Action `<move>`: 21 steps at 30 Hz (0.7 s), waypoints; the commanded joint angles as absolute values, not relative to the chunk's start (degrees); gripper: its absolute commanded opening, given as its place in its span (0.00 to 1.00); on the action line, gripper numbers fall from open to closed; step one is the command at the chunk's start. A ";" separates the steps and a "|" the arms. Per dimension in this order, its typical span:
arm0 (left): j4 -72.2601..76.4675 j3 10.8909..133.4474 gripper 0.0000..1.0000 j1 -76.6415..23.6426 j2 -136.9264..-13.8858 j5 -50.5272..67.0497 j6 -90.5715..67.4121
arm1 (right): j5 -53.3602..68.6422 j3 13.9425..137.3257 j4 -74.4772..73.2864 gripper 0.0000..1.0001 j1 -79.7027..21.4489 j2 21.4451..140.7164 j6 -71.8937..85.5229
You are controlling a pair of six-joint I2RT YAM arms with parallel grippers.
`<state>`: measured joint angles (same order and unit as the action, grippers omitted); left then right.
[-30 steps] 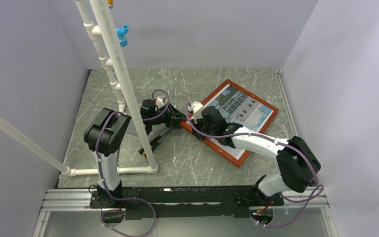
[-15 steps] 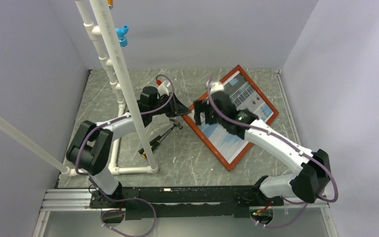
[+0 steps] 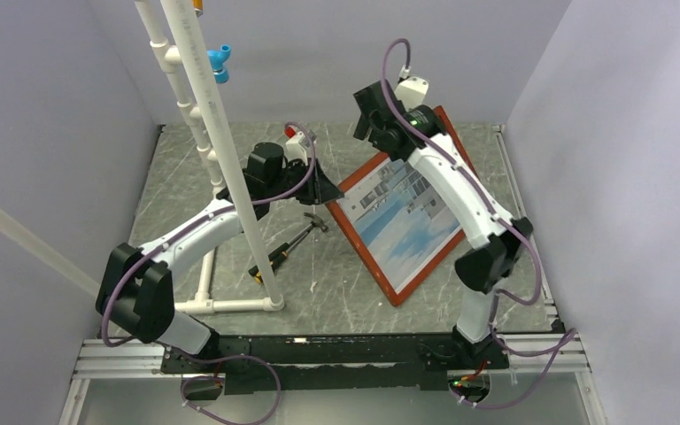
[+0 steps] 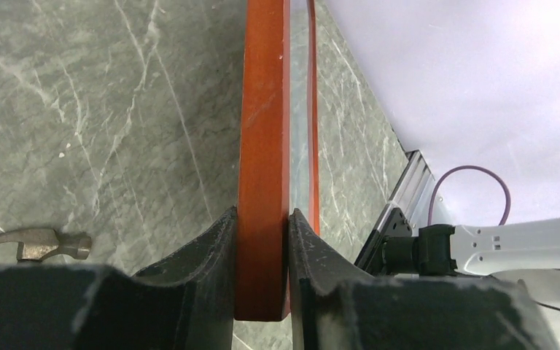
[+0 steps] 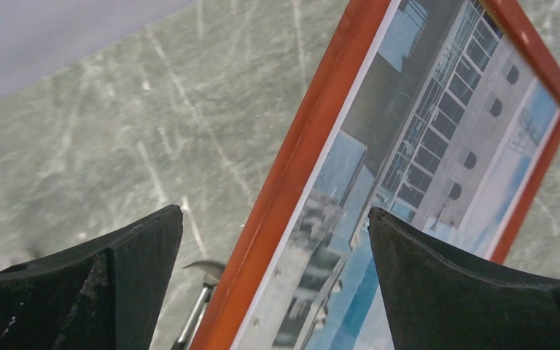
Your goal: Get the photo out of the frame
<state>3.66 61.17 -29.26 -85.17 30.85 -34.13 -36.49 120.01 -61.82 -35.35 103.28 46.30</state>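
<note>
Left gripper point(image 4: 262, 222) pinches the tilted orange-red frame point(image 4: 262, 109) holding the building photo point(image 3: 407, 221); right gripper point(image 5: 273, 213) gapes.

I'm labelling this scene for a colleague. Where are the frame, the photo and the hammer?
the frame point(image 4: 262, 168): left wrist view, on its near side rail.
the photo point(image 3: 403, 226): top external view, on the blue sky.
the hammer point(image 4: 51, 246): left wrist view, on its metal head.

Grey-green marbled table point(image 3: 336, 283) with pale veins. Flat on it, left of centre: hammer point(image 3: 288, 243), head toward the back, dark handle toward the near edge. Just beside it: white pipe stand point(image 3: 204, 307). To the right: red-brown frame point(image 3: 365, 254), tilted, near corner seemingly down on the table.
</note>
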 commanded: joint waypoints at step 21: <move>-10.61 70.28 0.00 -38.02 -75.77 20.98 -18.08 | -51.51 123.76 -73.50 0.88 -37.10 111.54 43.20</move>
